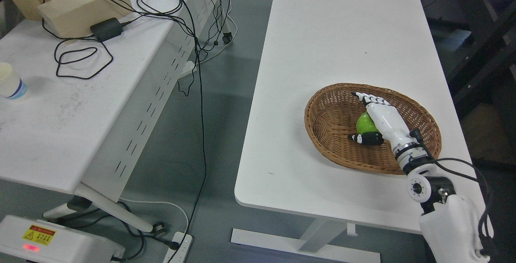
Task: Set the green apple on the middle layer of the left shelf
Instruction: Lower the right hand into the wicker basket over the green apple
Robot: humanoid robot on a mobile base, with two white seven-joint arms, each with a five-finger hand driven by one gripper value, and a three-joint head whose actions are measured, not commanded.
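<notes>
A green apple lies in a brown wicker basket on the white table at the right. My right hand reaches into the basket from the lower right. Its white fingers are stretched out straight over the apple's right side, and the black thumb is spread out below the apple. The palm lies against the apple and hides part of it; the fingers are not closed around it. The left arm is not in view. No shelf shows in this view.
A second white table at the left carries a wooden block, a black adapter with cables, and a paper cup. Cables hang into the grey floor gap between the tables. A power strip lies on the floor.
</notes>
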